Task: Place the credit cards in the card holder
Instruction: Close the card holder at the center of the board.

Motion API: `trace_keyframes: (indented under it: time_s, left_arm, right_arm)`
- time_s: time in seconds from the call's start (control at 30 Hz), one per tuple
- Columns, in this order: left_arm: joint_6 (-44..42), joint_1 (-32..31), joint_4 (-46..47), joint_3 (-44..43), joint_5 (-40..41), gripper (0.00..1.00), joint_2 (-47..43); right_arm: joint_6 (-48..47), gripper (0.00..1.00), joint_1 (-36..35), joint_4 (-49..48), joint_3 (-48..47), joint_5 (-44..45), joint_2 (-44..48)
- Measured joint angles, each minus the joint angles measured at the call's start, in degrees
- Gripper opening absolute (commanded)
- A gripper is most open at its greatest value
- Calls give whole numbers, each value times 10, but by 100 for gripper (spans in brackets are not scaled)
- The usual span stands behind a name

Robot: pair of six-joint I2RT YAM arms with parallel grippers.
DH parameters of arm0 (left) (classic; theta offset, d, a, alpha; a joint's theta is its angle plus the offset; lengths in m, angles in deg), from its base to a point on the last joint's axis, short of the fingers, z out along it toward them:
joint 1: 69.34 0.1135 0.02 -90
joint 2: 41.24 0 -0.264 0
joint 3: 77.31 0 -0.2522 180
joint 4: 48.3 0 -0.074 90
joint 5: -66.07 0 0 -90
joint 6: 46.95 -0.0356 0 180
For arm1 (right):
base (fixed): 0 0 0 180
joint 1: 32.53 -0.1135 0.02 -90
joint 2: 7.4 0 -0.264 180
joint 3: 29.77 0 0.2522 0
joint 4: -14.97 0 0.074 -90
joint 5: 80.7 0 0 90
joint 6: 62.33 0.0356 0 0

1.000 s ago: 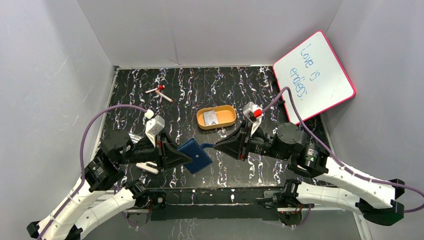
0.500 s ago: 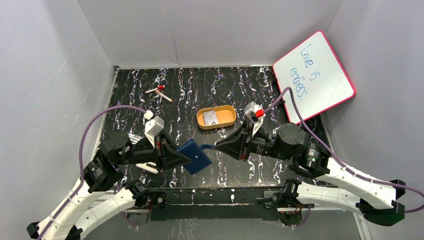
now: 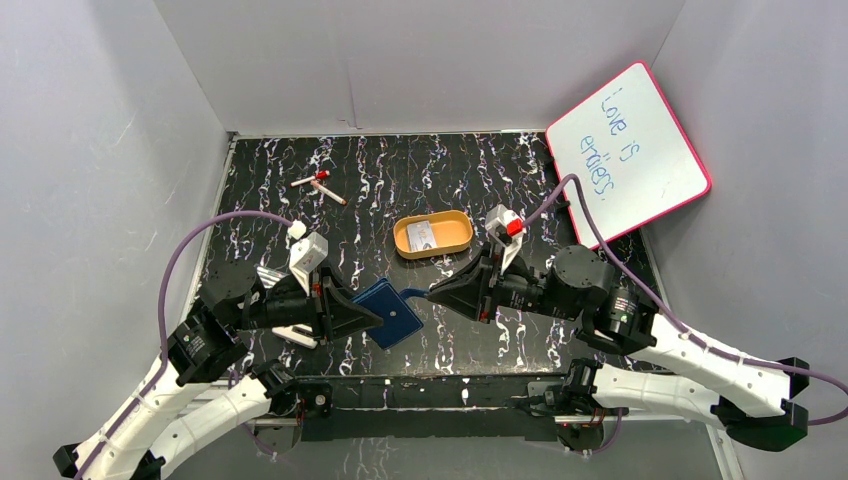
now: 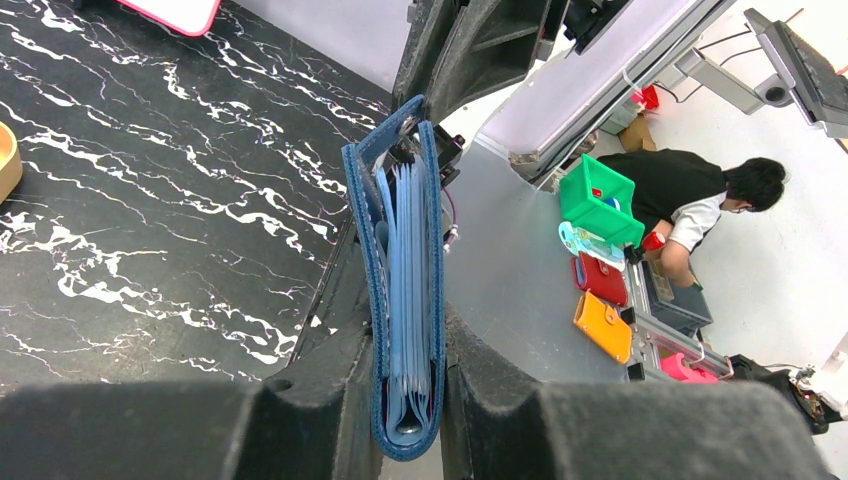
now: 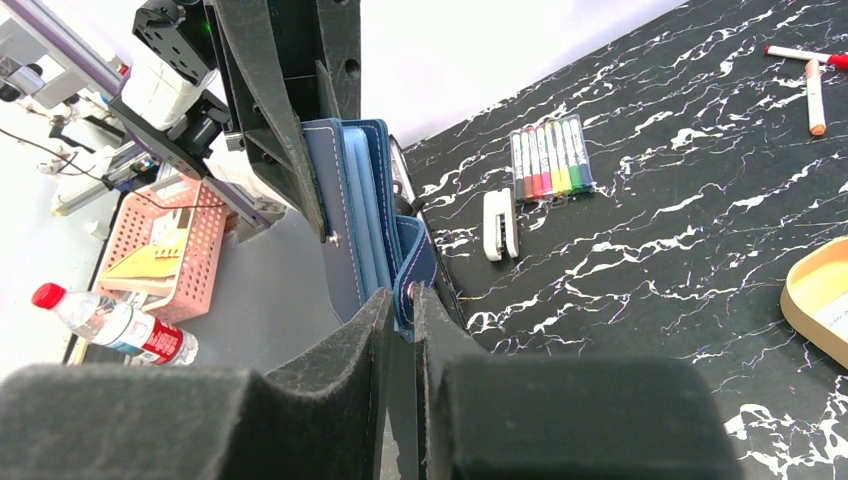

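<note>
The navy-blue card holder (image 3: pixel 392 312) is held above the table's near middle, folded. My left gripper (image 3: pixel 372 318) is shut on its folded spine; in the left wrist view (image 4: pixel 408 385) the holder (image 4: pixel 405 260) stands edge-on between the jaws, light blue pockets showing. My right gripper (image 3: pixel 432 294) is shut on the holder's snap tab (image 3: pixel 413 293); in the right wrist view (image 5: pixel 402 310) the tab (image 5: pixel 410 270) sits between the jaw tips. A pale credit card (image 3: pixel 424 235) lies in the orange oval tray (image 3: pixel 459 237) behind.
A whiteboard (image 3: pixel 628 152) with a pink rim leans at the back right. Two red-capped markers (image 3: pixel 320 184) lie at the back left. A set of coloured pens (image 5: pixel 548 158) and a small white object (image 5: pixel 499 224) lie by the left arm.
The right gripper shifted slightly and came back, still on the tab. The left arm and the holder have hardly moved.
</note>
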Motion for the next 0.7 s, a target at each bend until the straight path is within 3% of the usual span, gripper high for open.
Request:
trace_keyframes:
  time_s: [0.1, 0.3, 0.47, 0.7]
  left_arm:
    - [0, 0, 0, 0, 0, 0, 0]
    - [0, 0, 0, 0, 1, 0, 0]
    - [0, 0, 0, 0, 2, 0, -1]
    - [3, 0, -3, 0, 20, 0, 0]
  right_arm:
    - [0, 11, 0, 0, 0, 0, -3]
    - [0, 11, 0, 0, 0, 0, -3]
    - [0, 0, 0, 0, 0, 0, -1]
    - [0, 0, 0, 0, -1, 1, -2]
